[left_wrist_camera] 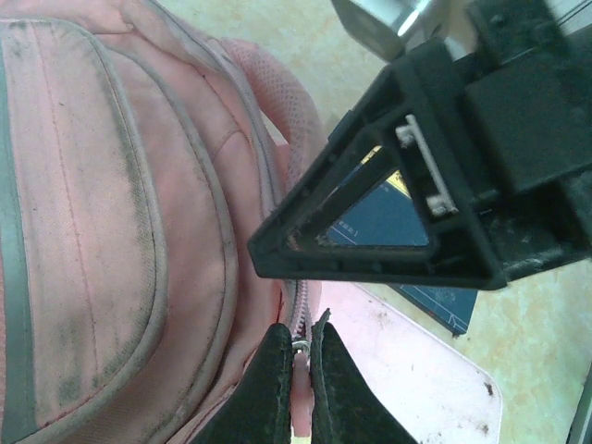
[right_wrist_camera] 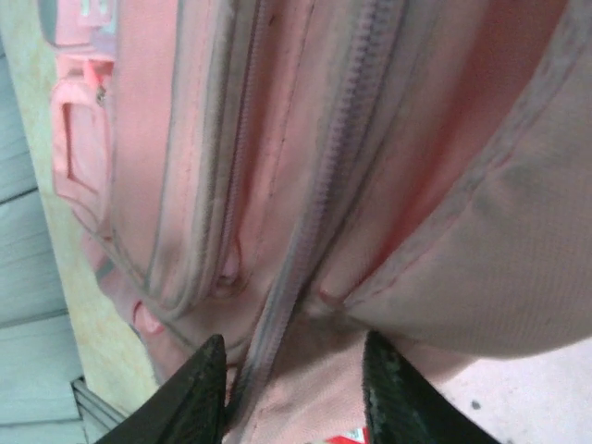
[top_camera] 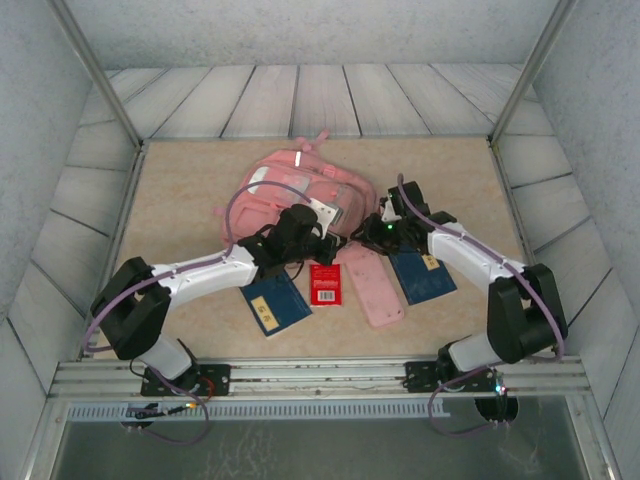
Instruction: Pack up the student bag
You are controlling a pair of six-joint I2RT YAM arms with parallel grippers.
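Zip opening looks like the step in hand; student bag (top_camera: 295,185) lies flat on the table (top_camera: 180,200), toward the far side, both arms reaching in at its near edge. Judging by the layout, nothing is packed yet; blue book (top_camera: 275,305), red packet (top_camera: 325,285), pink pencil case (top_camera: 372,285) and second blue book (top_camera: 425,275) lie just in front of it.

Left gripper (left_wrist_camera: 301,331): fingers pressed together on what appears to be the small metal zip pull (left_wrist_camera: 298,345) at the bag's seam; the hold is right at the tips.

Right gripper (right_wrist_camera: 294,342): fingers (right_wrist_camera: 199,393) apart, straddling the zip track (right_wrist_camera: 305,222), not visibly touching it; fabric bulges on either side.

To do it well:
- right should pinch fabric beside the track, not the teeth, to anchor the bag; it's soft and will likely drag otherwise
- left then draws the pull along the track line, low and straight; lifting risks the pull slipping out of that tip grip
- the two grippers sit very close together; mind the clearance
- go slow round the corner curve; that's where a jam is likeliest
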